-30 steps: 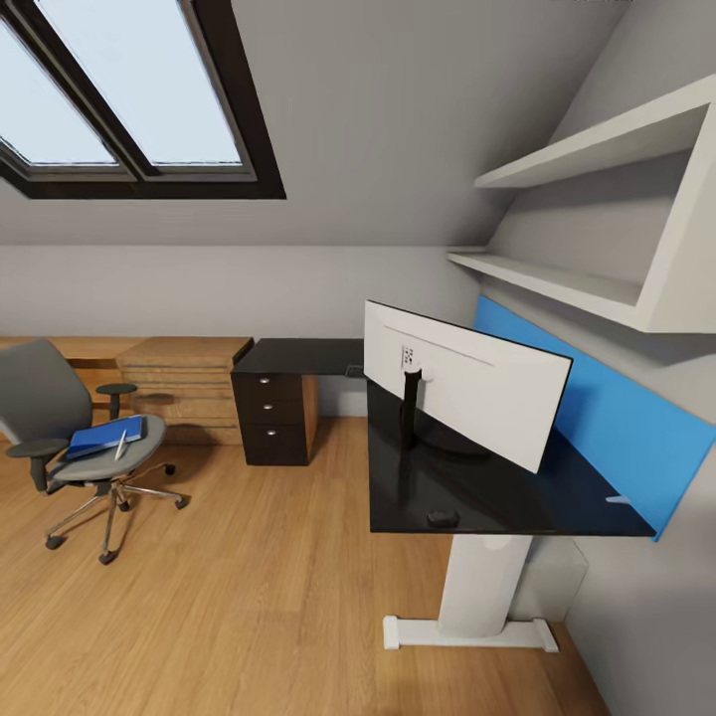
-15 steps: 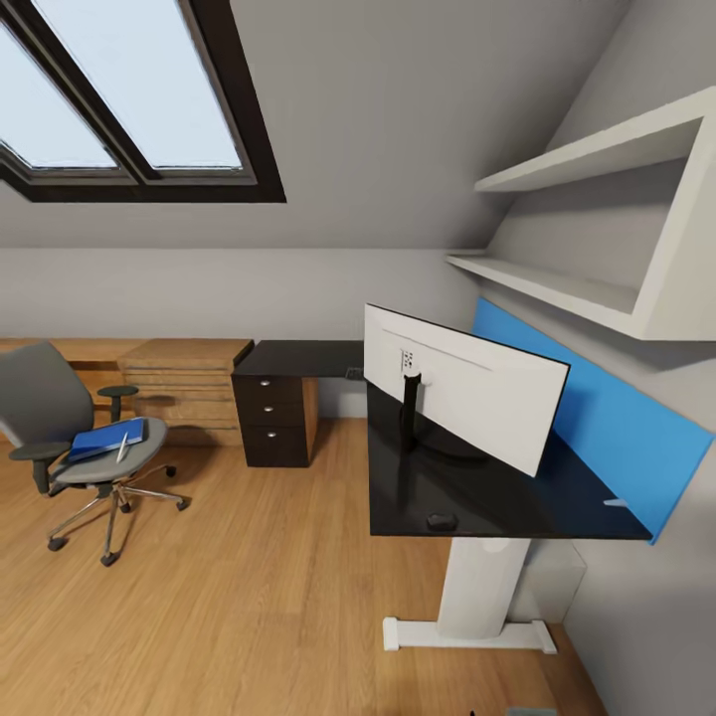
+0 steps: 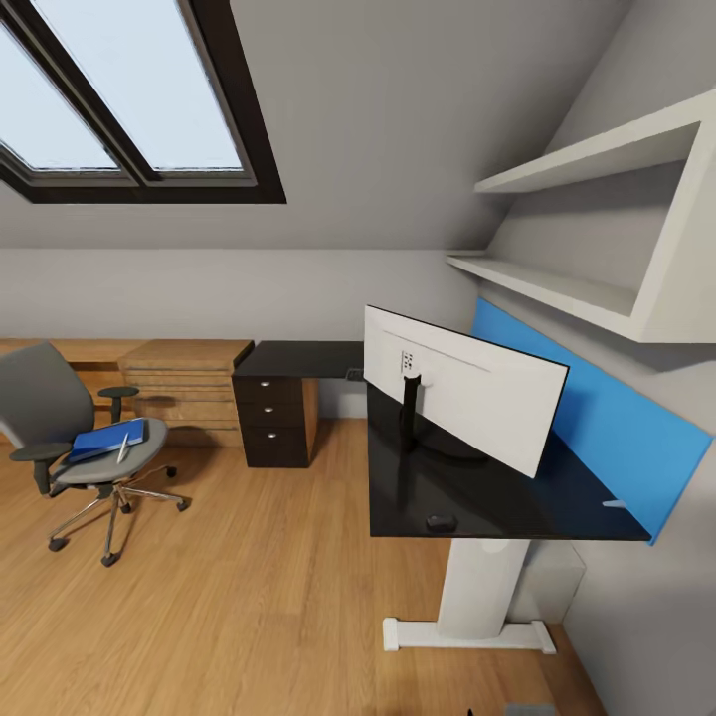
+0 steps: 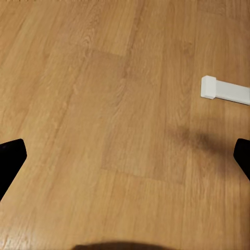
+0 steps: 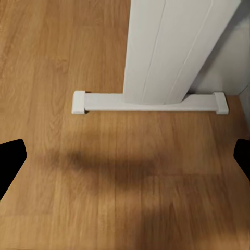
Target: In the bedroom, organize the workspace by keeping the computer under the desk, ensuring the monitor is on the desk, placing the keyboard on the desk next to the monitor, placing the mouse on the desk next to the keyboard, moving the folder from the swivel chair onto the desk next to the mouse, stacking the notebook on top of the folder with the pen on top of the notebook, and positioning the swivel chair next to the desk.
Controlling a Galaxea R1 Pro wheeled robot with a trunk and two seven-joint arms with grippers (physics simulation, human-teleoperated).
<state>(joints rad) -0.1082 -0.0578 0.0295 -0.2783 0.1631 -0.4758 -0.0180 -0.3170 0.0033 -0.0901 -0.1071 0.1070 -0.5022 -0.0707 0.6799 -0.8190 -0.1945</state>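
— What hangs over the wooden dresser (image 3: 184,383)?

— A dark-framed skylight (image 3: 129,99), set in the sloped ceiling above it and to its left.

— And to the dresser's right?

— Well away on the right-hand wall, two white shelves (image 3: 587,224), one above the other, with a bright blue wall panel (image 3: 607,423) below them.

— What is lower than the dresser?

— The light wood plank floor (image 3: 229,597) it stands on.

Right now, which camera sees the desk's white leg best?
The right wrist view: the white leg and its foot bar stand close, on the floor. The head view shows the leg whole but farther off, under the black desk. The left wrist view catches just one end of the foot bar.
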